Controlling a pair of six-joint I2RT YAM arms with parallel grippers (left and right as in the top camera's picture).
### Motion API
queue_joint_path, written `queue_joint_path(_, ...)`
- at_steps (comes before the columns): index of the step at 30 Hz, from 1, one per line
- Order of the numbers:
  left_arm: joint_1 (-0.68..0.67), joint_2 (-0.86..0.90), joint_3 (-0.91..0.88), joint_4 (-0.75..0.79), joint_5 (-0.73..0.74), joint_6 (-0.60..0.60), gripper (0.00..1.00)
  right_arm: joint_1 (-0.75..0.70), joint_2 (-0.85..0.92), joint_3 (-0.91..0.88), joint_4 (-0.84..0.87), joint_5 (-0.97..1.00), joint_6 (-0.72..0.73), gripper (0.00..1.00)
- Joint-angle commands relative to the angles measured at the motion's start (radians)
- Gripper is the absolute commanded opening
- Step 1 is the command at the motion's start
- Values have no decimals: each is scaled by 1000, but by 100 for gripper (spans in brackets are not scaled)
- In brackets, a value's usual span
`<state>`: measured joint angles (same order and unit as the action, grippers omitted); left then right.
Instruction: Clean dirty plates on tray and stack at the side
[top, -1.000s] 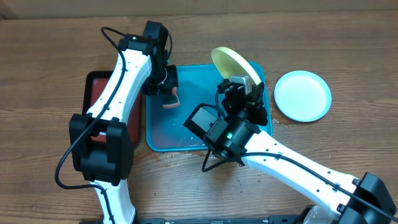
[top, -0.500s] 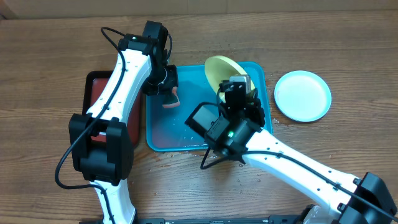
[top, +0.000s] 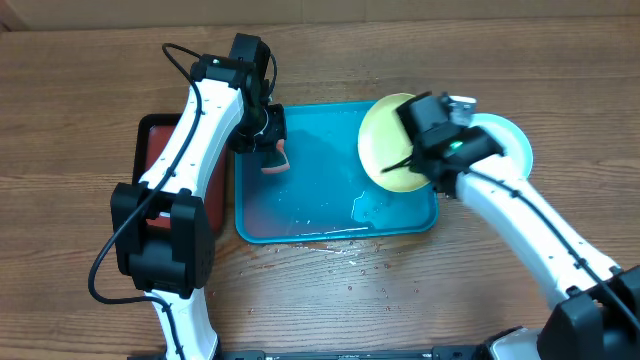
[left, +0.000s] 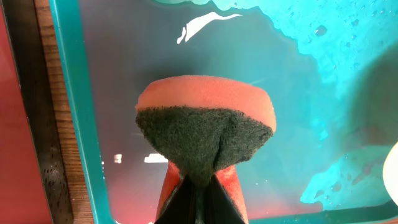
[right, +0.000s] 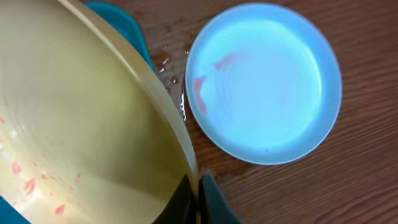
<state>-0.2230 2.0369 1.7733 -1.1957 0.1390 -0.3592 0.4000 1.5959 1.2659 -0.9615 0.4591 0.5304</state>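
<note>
My right gripper is shut on the rim of the yellow-green plate, which also shows in the right wrist view with small red specks. It is held above the right end of the blue tray. The pale teal plate lies on the table just right of the tray, with faint red smears; in the overhead view my right arm partly covers it. My left gripper is shut on an orange sponge with a dark scrub face, held over the tray's upper left. The pinkish-white plate is out of view.
A dark red, black-rimmed tray sits left of the blue tray, under my left arm. Water pools in the blue tray and drops lie on the wood at its front edge.
My right arm has swung right and back with the yellow-green plate, from the tray's middle to its right end, toward the teal plate. The left arm and sponge have not moved.
</note>
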Motion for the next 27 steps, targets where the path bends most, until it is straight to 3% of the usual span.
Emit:
queue_joint_path(1,-13,4,-6,3,11,22,4,-125,-31,11,10,-244,-42,4)
queue_joint_path(15,-13,4,-6,3,11,22,4,-603,22,-4,72,-357,-33,4)
queue_joint_path(27,-13,4,-6,3,8,23,4,-669,218,-4,58,-459,-31,4)
